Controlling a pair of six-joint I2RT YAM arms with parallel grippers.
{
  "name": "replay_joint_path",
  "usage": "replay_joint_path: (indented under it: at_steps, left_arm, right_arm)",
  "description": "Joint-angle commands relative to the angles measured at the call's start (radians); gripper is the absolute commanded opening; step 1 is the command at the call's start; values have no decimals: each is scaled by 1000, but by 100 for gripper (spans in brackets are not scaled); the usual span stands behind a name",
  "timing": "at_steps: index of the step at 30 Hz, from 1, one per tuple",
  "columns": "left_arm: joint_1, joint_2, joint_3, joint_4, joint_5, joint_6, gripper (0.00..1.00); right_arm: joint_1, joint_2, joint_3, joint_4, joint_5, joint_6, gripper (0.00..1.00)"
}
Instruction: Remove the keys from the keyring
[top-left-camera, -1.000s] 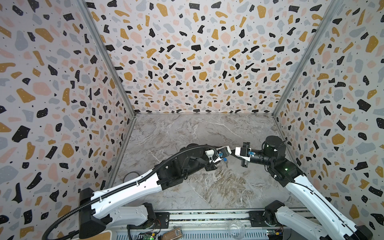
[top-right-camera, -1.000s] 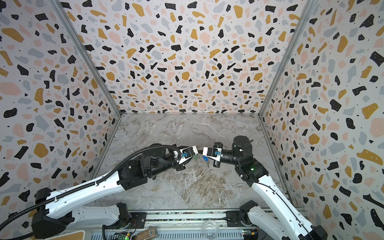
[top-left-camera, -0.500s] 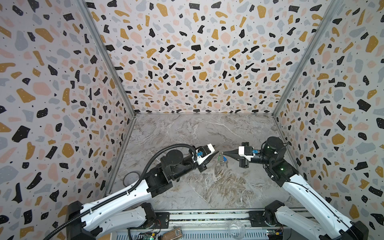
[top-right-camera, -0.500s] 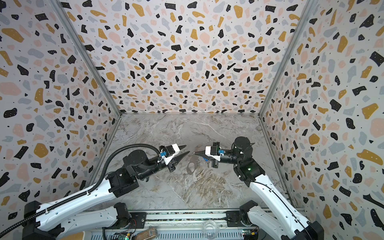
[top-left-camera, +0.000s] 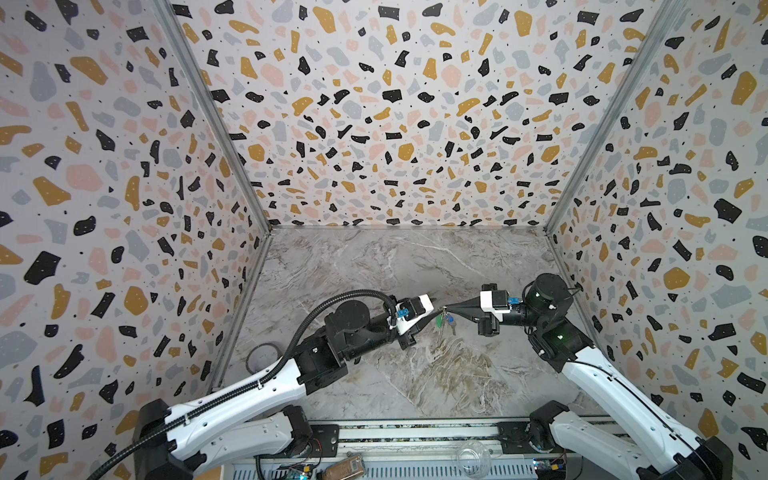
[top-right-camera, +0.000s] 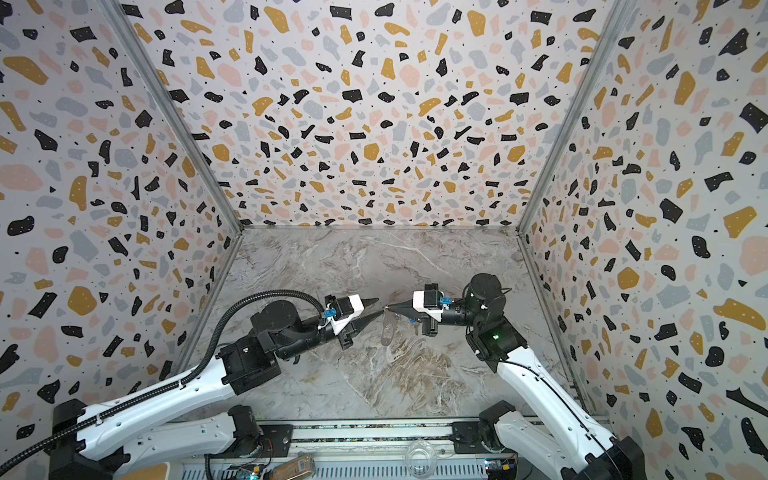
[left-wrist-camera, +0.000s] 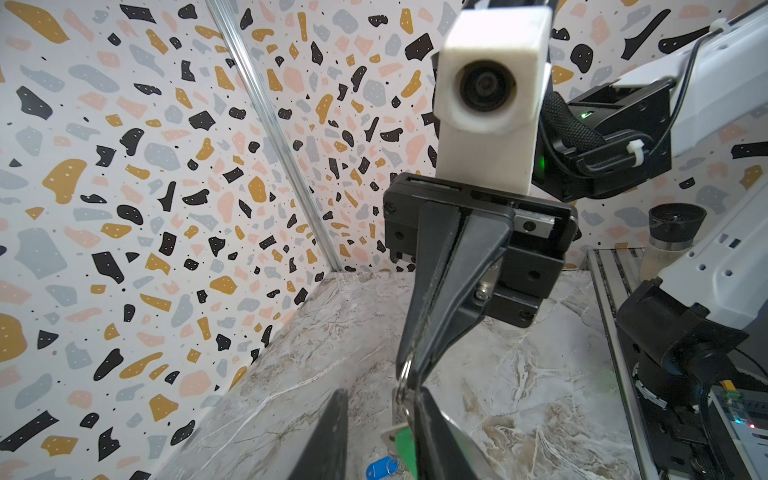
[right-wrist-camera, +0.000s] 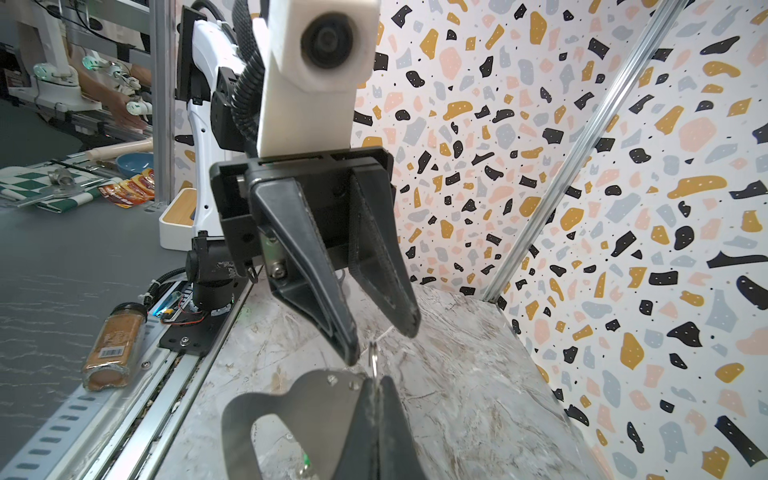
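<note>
Above the table (top-left-camera: 374, 374), the right gripper (top-left-camera: 446, 308) pinches tight on a metal link of the keyring (right-wrist-camera: 299, 395), so the keys (top-left-camera: 444, 322) dangle free underneath. The left gripper (right-wrist-camera: 380, 336) faces it, jaws apart, lined up, I'd say, to take one.

- Both top views are bright and evenly lit from above; the grey marbled tabletop (top-left-camera: 374, 266) shows only faint, soft shadows beneath the arms.
- The speckled terrazzo-print walls (top-right-camera: 374, 124) flare outward toward the frame edges.
- In the right wrist view, the flat grey loop-shaped keyring (right-wrist-camera: 249, 415), just beside the right gripper (right-wrist-camera: 376, 384), is blurred.
- The left gripper (left-wrist-camera: 380, 399) looks soft in its own wrist view.
</note>
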Motion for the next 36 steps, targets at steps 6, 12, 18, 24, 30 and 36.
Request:
replay_joint_path:
  at_steps: [6, 12, 18, 24, 30, 36]
  left_arm:
    - [3, 18, 21, 38, 17, 7, 18]
    - [2, 12, 26, 45, 25, 2, 14]
    - [3, 7, 25, 47, 24, -1, 14]
    - [2, 19, 39, 44, 48, -4, 2]
    - [2, 35, 77, -28, 55, -3, 0]
    - [3, 77, 196, -233, 32, 37, 0]
  right_arm:
    - [-4, -10, 1, 46, -38, 29, 0]
    - [-5, -8, -2, 34, -30, 20, 0]
    - [-4, -8, 0, 39, -31, 21, 0]
    - [-4, -6, 0, 35, -31, 22, 0]
    - [-4, -22, 15, -28, 44, -41, 19]
    - [-10, -115, 68, -221, 323, -255, 42]
